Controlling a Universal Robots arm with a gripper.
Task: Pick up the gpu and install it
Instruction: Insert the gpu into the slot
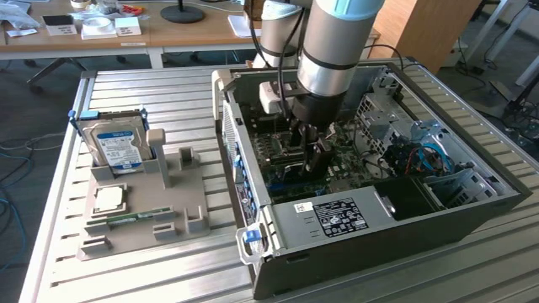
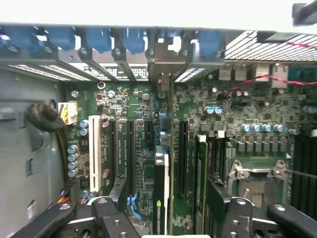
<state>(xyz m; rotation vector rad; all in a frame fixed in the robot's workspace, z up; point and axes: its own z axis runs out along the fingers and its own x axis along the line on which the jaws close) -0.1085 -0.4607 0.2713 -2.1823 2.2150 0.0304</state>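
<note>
Slatted metal formed the one table, in an office with wooden desks behind it. In the wrist view the gpu stood upright on its edge on the motherboard, seen edge-on as one thin dark card with a pale strip along one side, lined up with the expansion slots. It could not be told whether it was fully seated.

The end effector hung directly over it with its two fingers spread wide, one on each side of the card, with board visible between each finger and the card, so nothing was pinched. One white slot lay beside the black slots, farther from the card.

In the exterior view the single arm reached straight down into the one open computer case, with the end effector low over the board.

Well apart from the case, toward the exterior view's left, one grey fixture rested on the table. It carried three parts: one blue-labelled hard drive standing upright, one processor chip lying flat, and one narrow green RAM stick just beside the chip.
</note>
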